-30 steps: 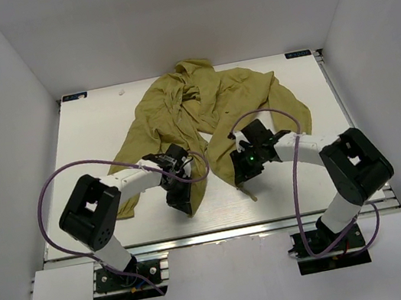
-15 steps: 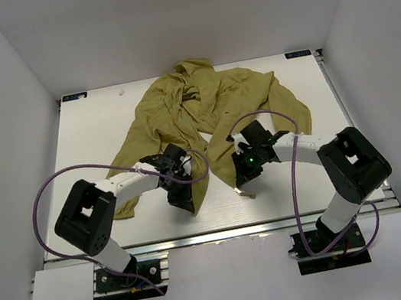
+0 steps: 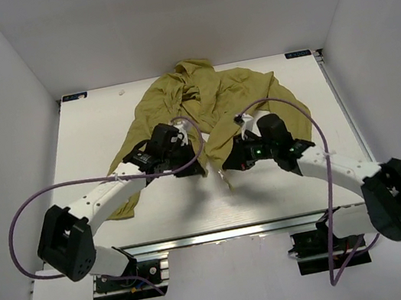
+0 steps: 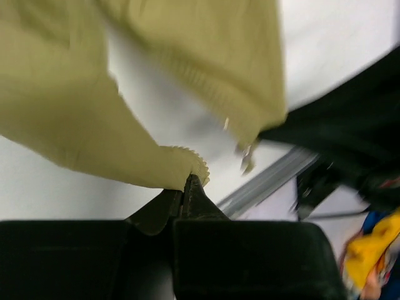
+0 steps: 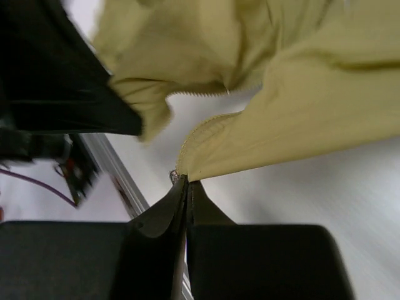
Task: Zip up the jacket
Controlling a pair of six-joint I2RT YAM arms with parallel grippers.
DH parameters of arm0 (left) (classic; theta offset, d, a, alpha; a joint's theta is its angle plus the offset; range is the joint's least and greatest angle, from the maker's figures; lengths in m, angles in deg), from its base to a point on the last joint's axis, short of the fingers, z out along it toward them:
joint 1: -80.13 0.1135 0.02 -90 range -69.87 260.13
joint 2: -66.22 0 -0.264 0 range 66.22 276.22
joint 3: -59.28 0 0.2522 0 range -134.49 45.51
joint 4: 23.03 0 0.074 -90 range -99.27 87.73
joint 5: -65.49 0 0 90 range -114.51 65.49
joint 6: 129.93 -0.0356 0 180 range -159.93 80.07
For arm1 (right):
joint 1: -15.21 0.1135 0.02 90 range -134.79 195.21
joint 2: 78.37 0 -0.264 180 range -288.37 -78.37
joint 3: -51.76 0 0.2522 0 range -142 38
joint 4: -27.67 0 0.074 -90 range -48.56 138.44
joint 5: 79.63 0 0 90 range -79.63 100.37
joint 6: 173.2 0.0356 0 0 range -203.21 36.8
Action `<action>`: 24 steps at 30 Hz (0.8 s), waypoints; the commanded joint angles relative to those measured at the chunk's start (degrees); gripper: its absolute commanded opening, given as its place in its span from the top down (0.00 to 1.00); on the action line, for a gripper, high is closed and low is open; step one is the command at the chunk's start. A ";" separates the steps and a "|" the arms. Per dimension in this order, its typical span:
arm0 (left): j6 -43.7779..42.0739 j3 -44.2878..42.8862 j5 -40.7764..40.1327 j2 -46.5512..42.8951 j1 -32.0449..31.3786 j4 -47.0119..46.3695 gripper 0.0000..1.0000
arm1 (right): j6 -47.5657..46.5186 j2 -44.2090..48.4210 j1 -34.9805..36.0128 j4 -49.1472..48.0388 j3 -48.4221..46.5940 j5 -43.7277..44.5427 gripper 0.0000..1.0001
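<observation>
The olive-yellow jacket (image 3: 211,101) lies crumpled at the back middle of the white table, its front open. My left gripper (image 3: 198,164) is shut on the lower corner of the jacket's left front edge. In the left wrist view the fingers (image 4: 187,184) pinch fabric (image 4: 75,112) beside the zipper teeth (image 4: 199,164). My right gripper (image 3: 228,167) is shut on the lower corner of the right front edge. In the right wrist view it pinches the fabric (image 5: 312,106) next to the small metal zipper end (image 5: 173,176). Both corners hang above the table, a short gap apart.
The table's front metal rail (image 3: 223,233) runs well in front of both grippers. White walls enclose the table on three sides. Purple cables loop from each arm (image 3: 317,152). The other arm shows dark in each wrist view (image 4: 350,137) (image 5: 56,81).
Both arms have stretched out and risen, lifting the jacket's two lower front corners off the table and carrying them a little towards the back. The left gripper stays shut on the fabric, and the right one has closed on it.
</observation>
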 commanded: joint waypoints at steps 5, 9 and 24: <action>10.49 -1.61 -11.65 -5.86 -0.17 -17.66 1.00 | 13.11 8.18 0.36 -23.35 5.73 2.27 1.00; 11.38 0.49 -15.10 -8.67 -0.17 -21.54 1.00 | 14.52 10.28 0.36 -23.70 6.08 4.73 1.00; 13.66 12.97 -12.56 -16.93 -0.17 -35.95 1.00 | 21.02 8.45 0.53 -28.95 6.87 9.57 1.00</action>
